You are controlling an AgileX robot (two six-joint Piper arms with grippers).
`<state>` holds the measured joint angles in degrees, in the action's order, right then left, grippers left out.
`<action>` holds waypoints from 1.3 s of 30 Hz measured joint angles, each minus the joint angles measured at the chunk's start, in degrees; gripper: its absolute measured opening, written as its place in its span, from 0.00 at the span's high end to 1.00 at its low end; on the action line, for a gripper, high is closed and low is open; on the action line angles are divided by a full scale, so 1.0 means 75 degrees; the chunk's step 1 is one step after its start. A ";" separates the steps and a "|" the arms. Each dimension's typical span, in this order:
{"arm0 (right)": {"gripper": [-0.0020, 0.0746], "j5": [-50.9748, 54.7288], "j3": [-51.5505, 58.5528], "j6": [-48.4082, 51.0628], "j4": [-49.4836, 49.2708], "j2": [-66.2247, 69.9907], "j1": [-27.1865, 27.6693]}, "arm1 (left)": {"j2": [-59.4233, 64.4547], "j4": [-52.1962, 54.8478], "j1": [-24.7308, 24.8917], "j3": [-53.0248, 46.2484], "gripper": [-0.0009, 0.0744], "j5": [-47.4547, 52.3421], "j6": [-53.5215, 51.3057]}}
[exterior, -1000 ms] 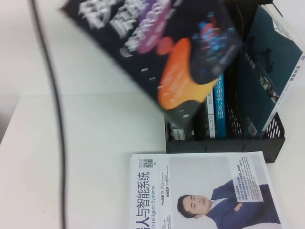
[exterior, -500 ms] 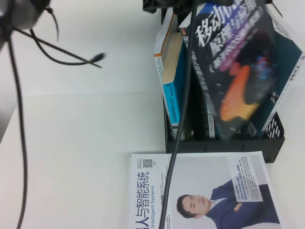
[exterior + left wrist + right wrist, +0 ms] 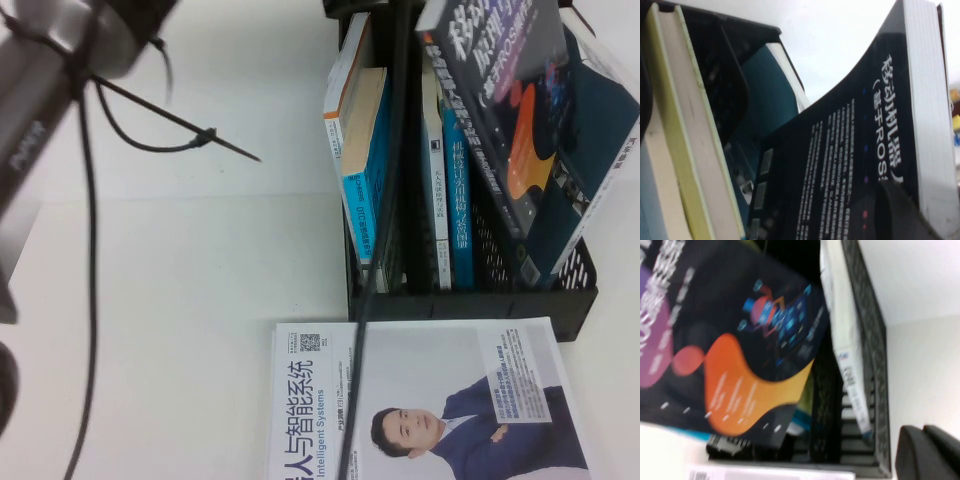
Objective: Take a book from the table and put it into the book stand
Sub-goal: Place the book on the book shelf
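Navy book [image 3: 515, 120] tilted in book stand [image 3: 470, 300]; left gripper [image 3: 900, 210] clamps it, right gripper [image 3: 927, 455] jaws unclear.

On the white-covered book [image 3: 420, 400] lying on the table you can read "Intelligent Systems" beside a Chinese title ending 人与智能系统, with a QR code above. The dark book [image 3: 860, 165] shows "(基于ROS" on its cover in the left wrist view; its larger title seems to begin 移动机器, though it's blurred.

Left of the book stand [image 3: 470, 300] my table [image 3: 200, 280] lies bare; upright books [image 3: 365, 170] crowd its slots, a white book [image 3: 420, 400] blocks the front.
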<state>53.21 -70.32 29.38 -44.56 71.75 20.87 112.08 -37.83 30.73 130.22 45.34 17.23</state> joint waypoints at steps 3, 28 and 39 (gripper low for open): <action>0.96 0.0192 0.0000 0.0000 -0.0019 0.0125 0.0000 | 0.0112 0.0455 0.0187 0.0000 0.84 -0.0268 0.0513; 0.96 0.0428 0.0077 0.0058 -0.0473 0.0238 0.0000 | 0.1138 0.3490 0.1100 0.0000 0.84 -0.1851 0.3693; 0.96 0.0570 0.0077 0.0206 -0.0617 0.0238 0.0000 | 0.1763 0.4347 0.1507 0.0042 0.84 -0.2290 0.4029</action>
<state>57.48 -69.74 30.92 -49.19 73.54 20.87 125.30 -5.23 42.03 130.54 28.16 47.45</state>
